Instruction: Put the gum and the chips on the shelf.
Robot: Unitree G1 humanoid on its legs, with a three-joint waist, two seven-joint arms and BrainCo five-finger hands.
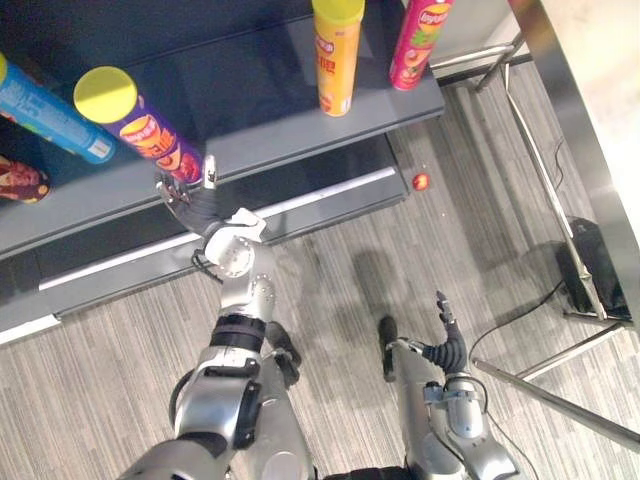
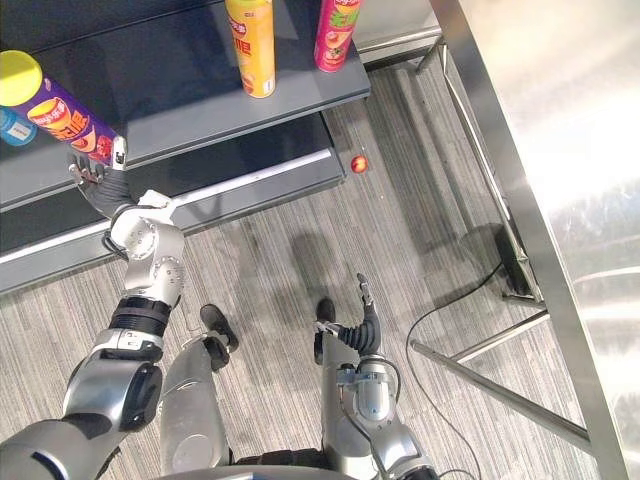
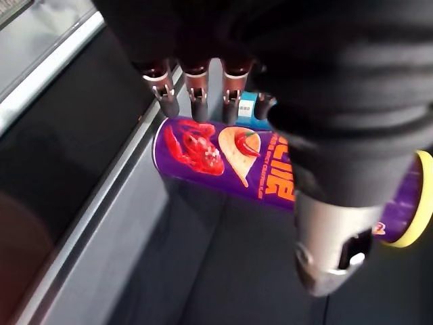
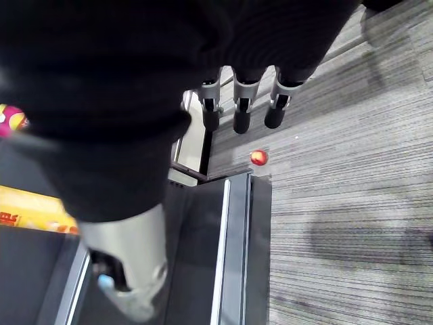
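Observation:
A purple chips can [image 1: 140, 125] with a yellow lid stands on the dark grey shelf [image 1: 270, 100], close to its front edge. My left hand [image 1: 190, 205] is raised to that edge just below the can's base, open, with its fingers [image 3: 196, 101] straight and its thumb and fingertips on either side of the can's base. A small red round thing [image 1: 421, 181] lies on the floor by the shelf's right end; I cannot tell if it is the gum. My right hand [image 1: 447, 345] hangs low over the floor, open and holding nothing, with the red thing [image 4: 258, 157] past its fingers [image 4: 240, 115].
On the same shelf stand an orange can [image 1: 337, 55], a pink can [image 1: 418, 40] and a blue can [image 1: 50, 115], with a red can [image 1: 20, 180] at the far left. A lower shelf board [image 1: 300, 205] juts out beneath. A metal table frame [image 1: 560, 190] stands at the right.

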